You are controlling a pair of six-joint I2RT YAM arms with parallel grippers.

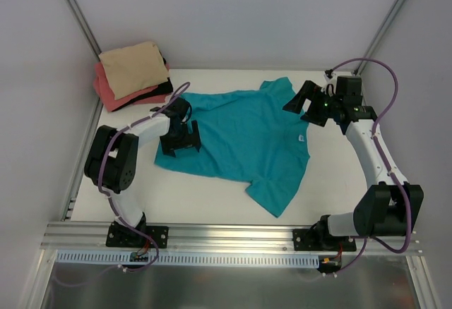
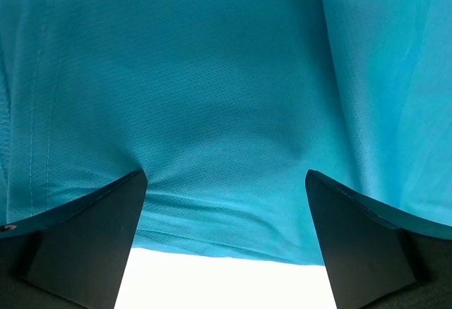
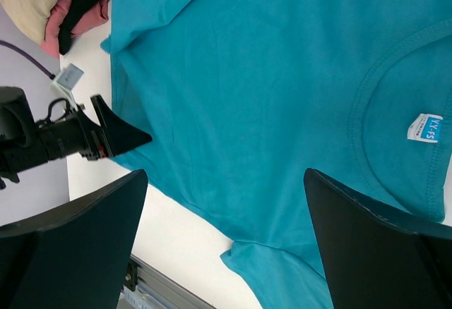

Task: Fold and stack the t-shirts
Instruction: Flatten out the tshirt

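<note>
Teal t-shirt lies spread flat mid-bench, unfolded. Folded pile at 10 o'clock: tan t-shirt on top, coral-pink t-shirt beneath, black cloth between. Judged: two done, teal one left to fold and stack.

Left end effector released, at the hem, 9 o'clock. Right end effector released, near the collar, 2 o'clock.

White neck label: blue print, partly readable.

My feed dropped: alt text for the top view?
A teal tee lies spread mid-table, collar toward the right. The left hand is open over its hem, the right hand open beside the far sleeve. A tan-topped pile sits far left.
</note>
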